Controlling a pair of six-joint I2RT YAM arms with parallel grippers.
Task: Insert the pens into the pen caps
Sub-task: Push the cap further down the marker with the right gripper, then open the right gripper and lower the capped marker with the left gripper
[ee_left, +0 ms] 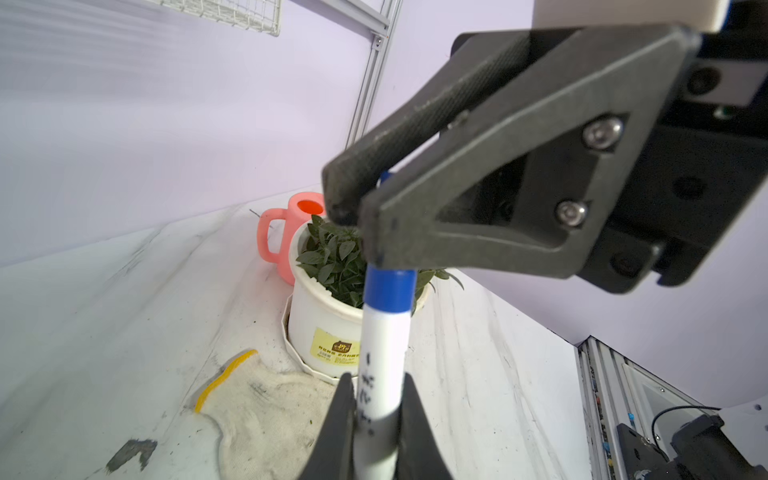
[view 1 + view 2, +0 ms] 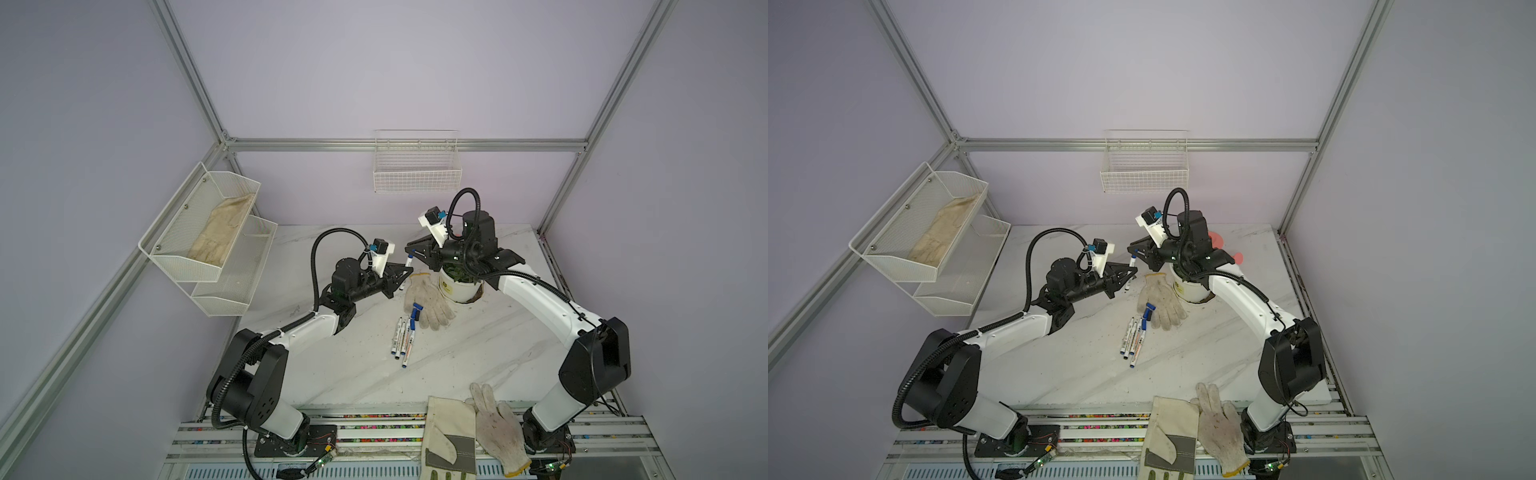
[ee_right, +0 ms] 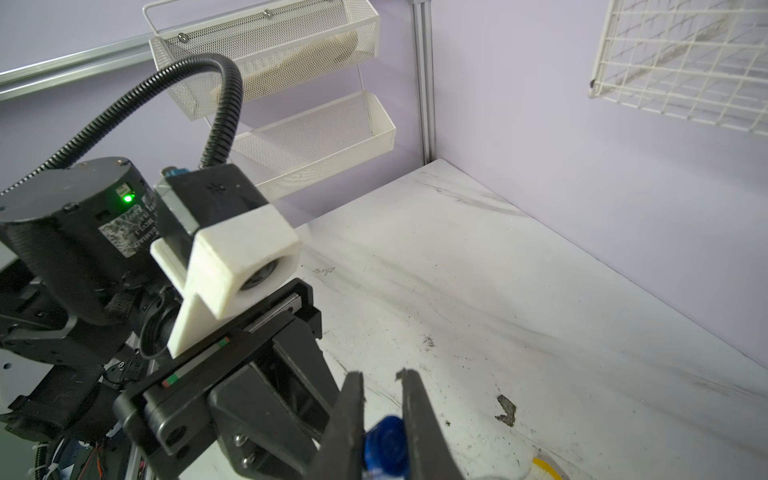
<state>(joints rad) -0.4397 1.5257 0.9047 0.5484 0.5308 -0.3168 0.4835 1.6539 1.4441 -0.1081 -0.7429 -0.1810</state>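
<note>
Status: mid-mating, both arms up over the far-centre of the table (image 2: 478, 353).

My left gripper (image 1: 377, 384) is clamped tight on the barrel of one pen (image 1: 384, 349). The grip is low on the barrel, so the writing end sticks out free toward the other arm. The pen is tilted and held clear of the surface.

My right gripper (image 3: 382, 382) is pinched onto a blue cap (image 1: 390, 291), jaws only a cap's width apart. It holds the cap by its sides so the mouth faces the pen.

In the left wrist view the cap sits over the pen's end, rim against the white barrel. It looks on, but I can't tell if it's pushed fully home, because the right fingers cover the cap's upper part.

Why in the air: I judge the push has to run along the pen's axis with both parts fixed, and up here neither arm fights the table.

Rest of the job:
- The other pens (image 2: 401, 338) lie bunched and roughly parallel at table centre, nearer than the held one.
- The loose caps (image 2: 415, 311) sit just beyond them, at the left edge of a glove (image 2: 428, 303).
- A plant pot (image 2: 457, 286) stands right of the glove, directly under my right wrist, so watch clearance there.

My read: one pen in hand, the bunch left to do.
</note>
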